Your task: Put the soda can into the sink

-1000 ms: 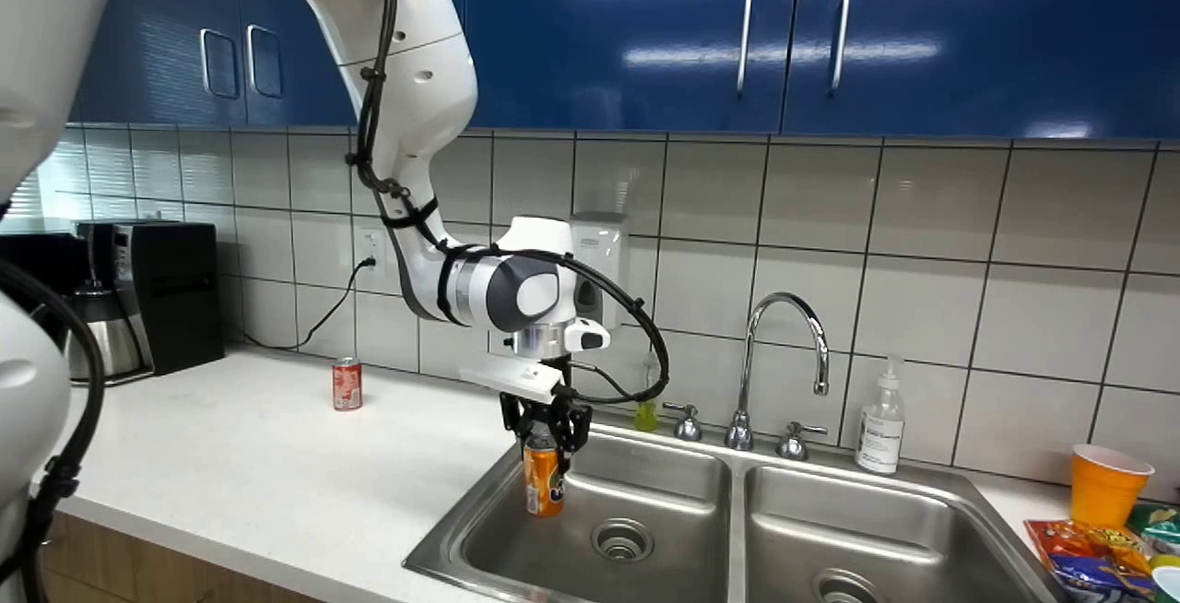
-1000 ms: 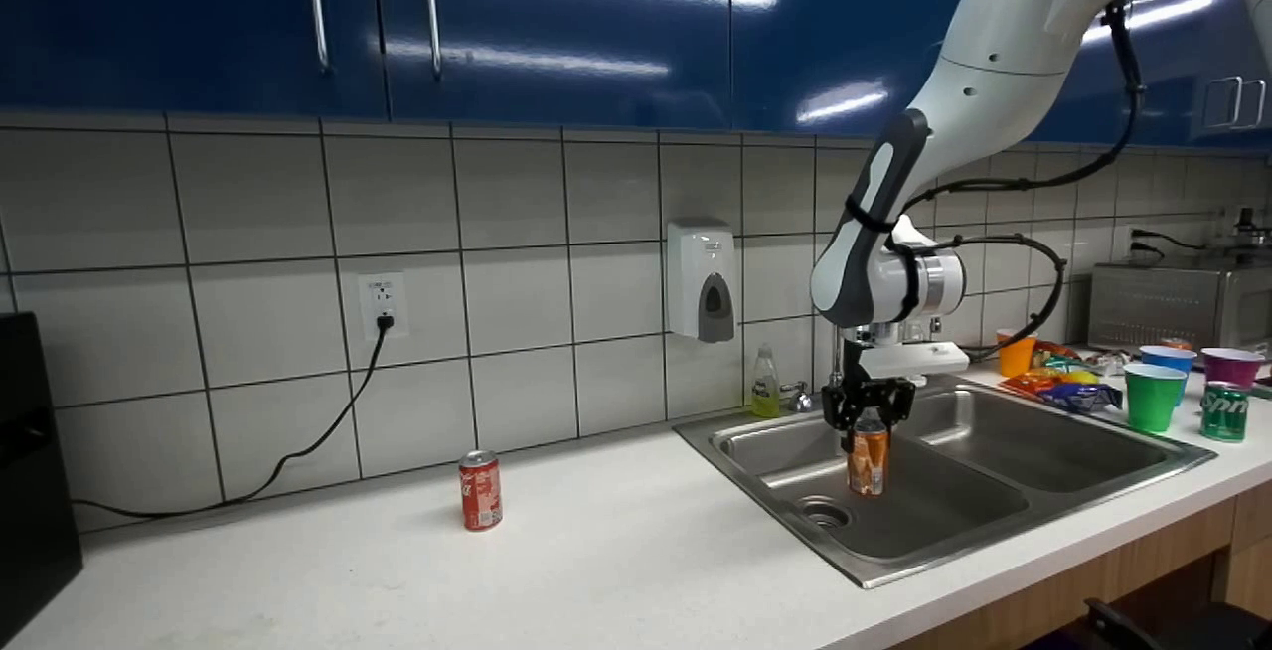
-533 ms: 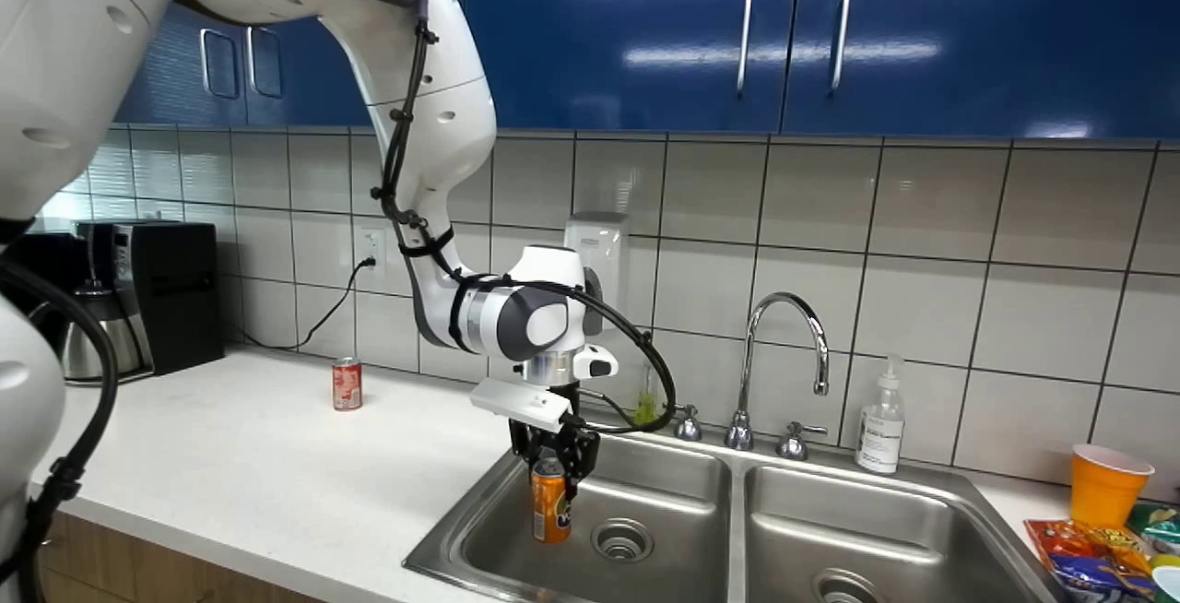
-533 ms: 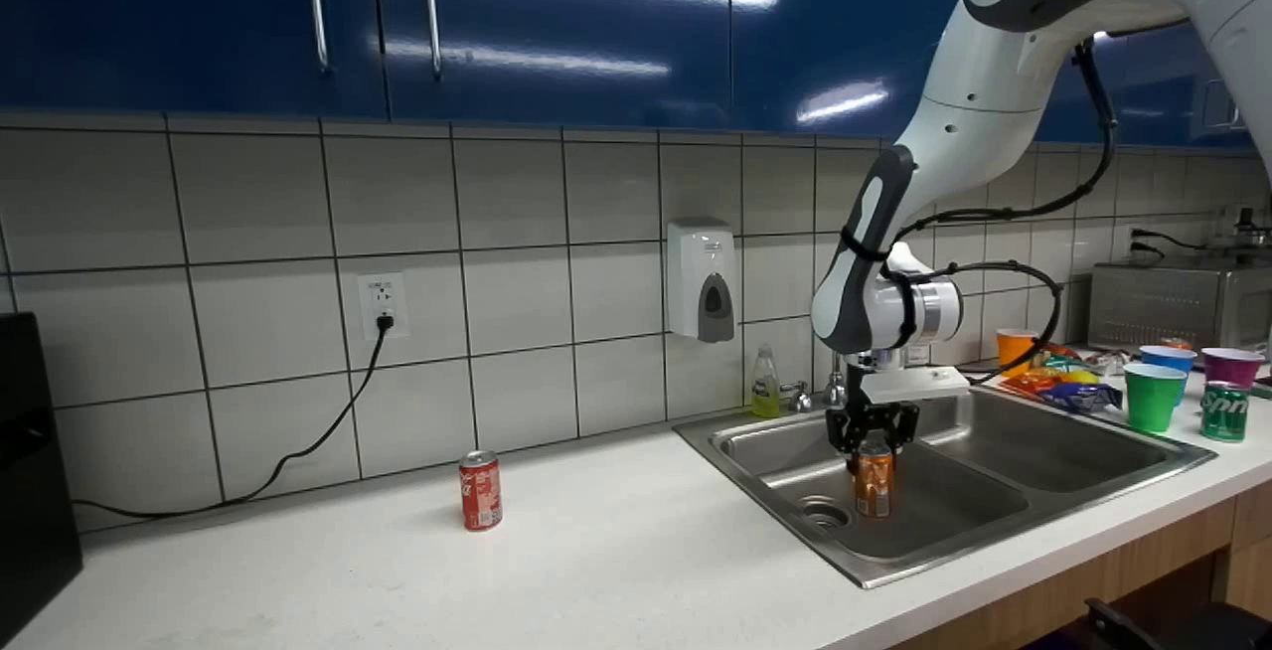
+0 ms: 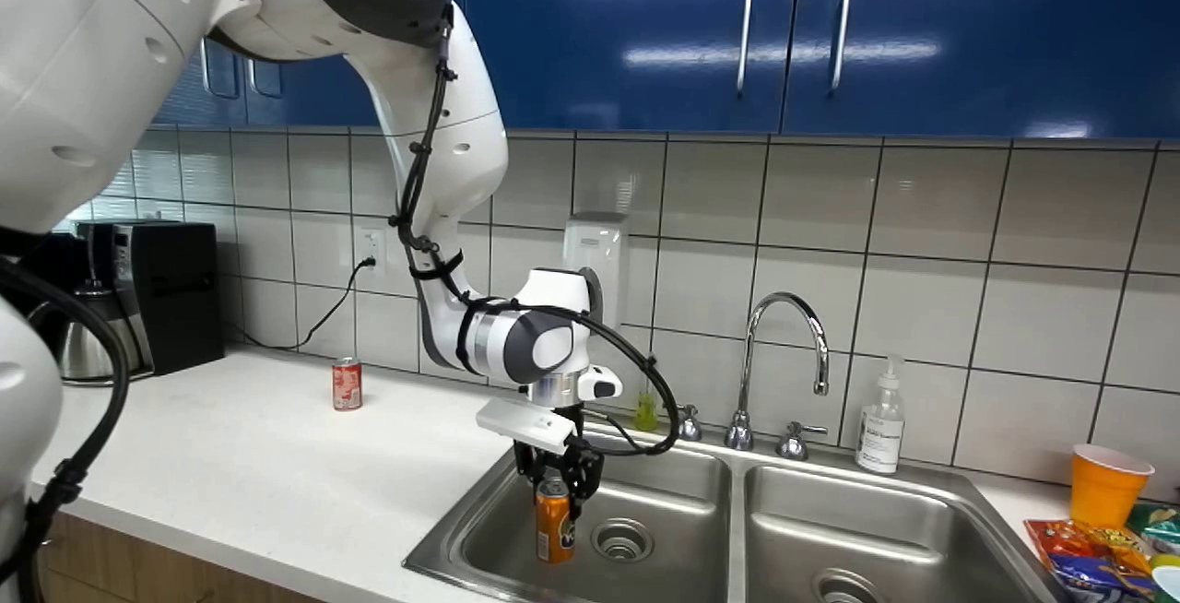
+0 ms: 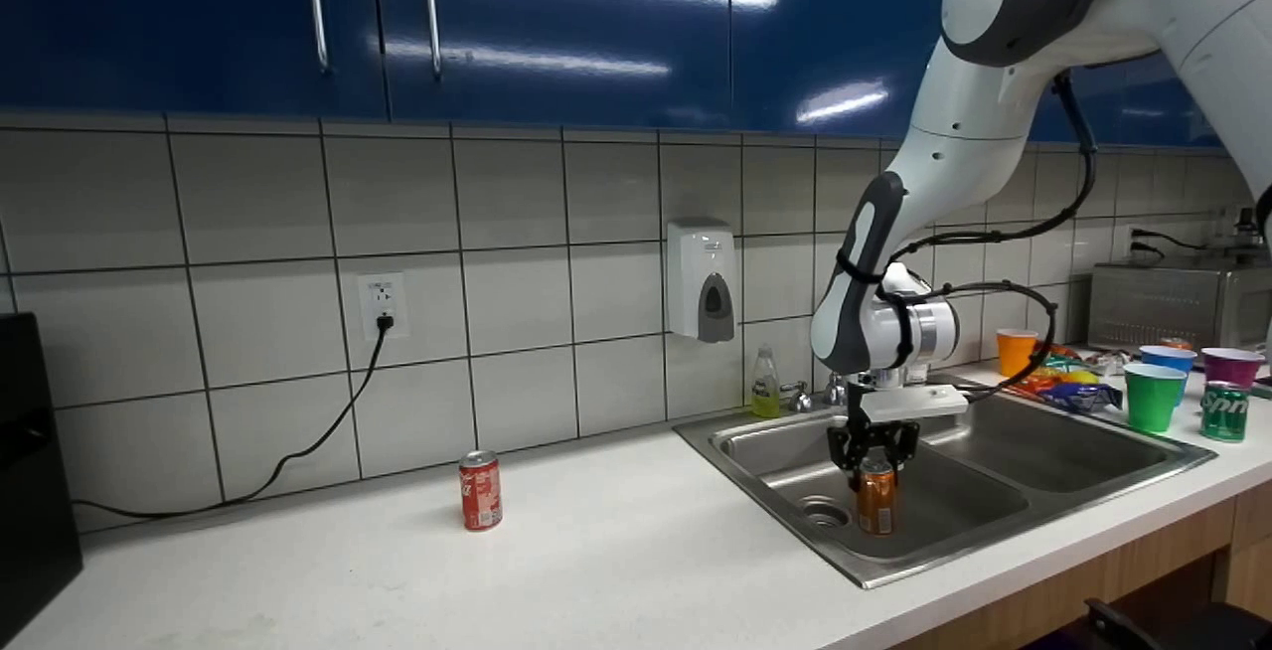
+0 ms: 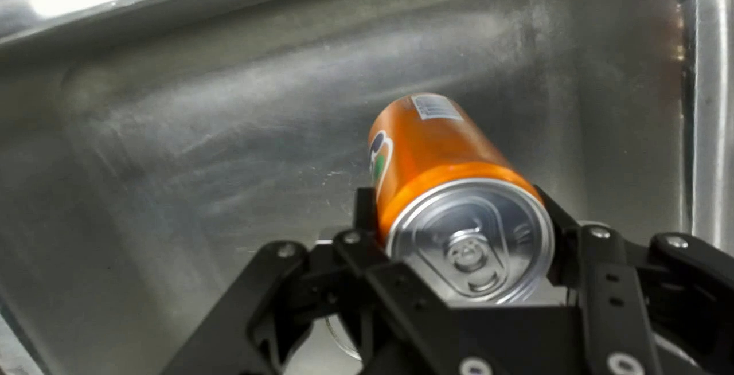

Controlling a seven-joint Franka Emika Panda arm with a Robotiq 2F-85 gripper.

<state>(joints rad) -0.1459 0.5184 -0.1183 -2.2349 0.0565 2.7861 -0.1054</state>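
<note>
Arm (image 5: 466,147): reaching farther out and lower than a second ago | gripper (image 5: 557,494): lowering deeper into the sink (image 5: 737,529); can (image 5: 555,531): going down with it in both exterior views | cable (image 5: 650,365): drooping; now crossing a tap handle (image 5: 690,425) in an exterior view

The white arm (image 5: 475,124) arches over, its black pincer (image 7: 459,214) pointing down, both fingers (image 7: 365,211) gripping.

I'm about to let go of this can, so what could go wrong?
If the tool opens early, the can might drop or tip: I can't tell whether its base touches the sink. The drain is close beside it in both exterior views, so drifting that way could leave it standing unevenly.
</note>
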